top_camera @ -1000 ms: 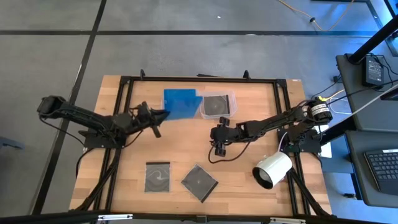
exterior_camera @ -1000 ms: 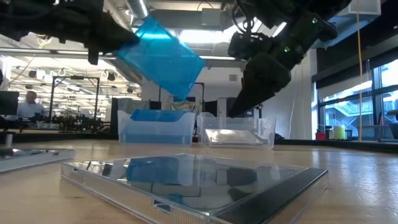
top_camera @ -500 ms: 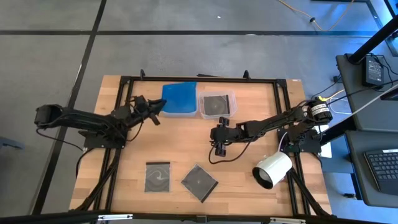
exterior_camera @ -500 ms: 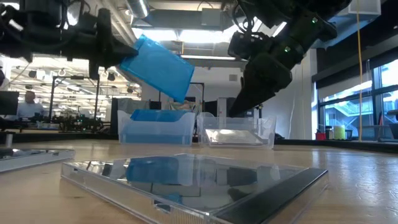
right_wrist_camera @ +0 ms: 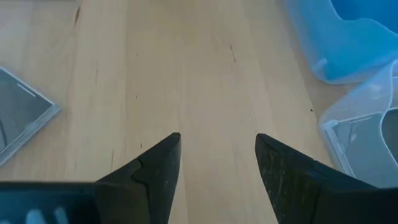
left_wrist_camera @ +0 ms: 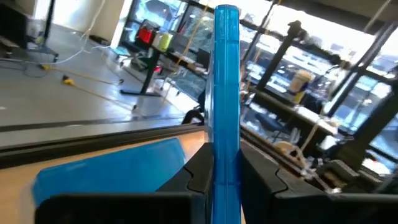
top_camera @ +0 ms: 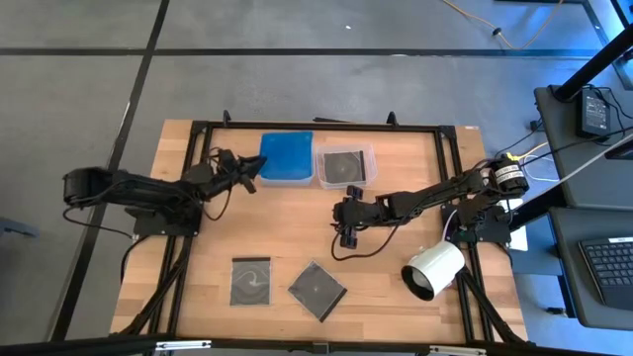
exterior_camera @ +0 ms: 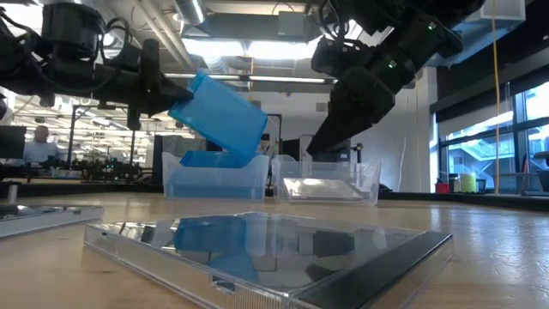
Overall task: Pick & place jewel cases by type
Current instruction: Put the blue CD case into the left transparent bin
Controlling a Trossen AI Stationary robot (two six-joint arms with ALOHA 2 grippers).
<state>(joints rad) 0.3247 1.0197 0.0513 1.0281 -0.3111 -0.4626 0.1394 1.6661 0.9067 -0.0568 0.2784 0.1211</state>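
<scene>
My left gripper (top_camera: 251, 178) is shut on a translucent blue jewel case (exterior_camera: 221, 116) and holds it tilted over the left clear tub (exterior_camera: 176, 182) at the table's far edge. Another blue case (left_wrist_camera: 112, 168) lies inside that tub. The right clear tub (top_camera: 368, 156) holds a dark case (top_camera: 343, 168). Two more dark cases (top_camera: 250, 282) (top_camera: 316, 290) lie flat near the table's front edge. My right gripper (right_wrist_camera: 217, 155) hangs open above bare wood at mid-table, slanting down, with nothing between its fingers. My left gripper pinches the blue case between its two fingers (left_wrist_camera: 200, 174) at the case's near edge (left_wrist_camera: 226, 149), one finger on each flat face. The fingers come level from the table's left. The case is lifted and tilted, its lower corner (exterior_camera: 243, 159) down at the tub's rim.
A white cylinder (top_camera: 433, 269) lies on its side at the table's right, near the right arm's base. Black frame rails (top_camera: 316, 126) run around the table's edges. Bare wood lies between the tubs and the two front cases.
My left gripper has swung toward the table's far edge and sunk, rolling a little, with the blue case still in its hold. The case has come lower over the left tub, its lower corner now down at the rim.
</scene>
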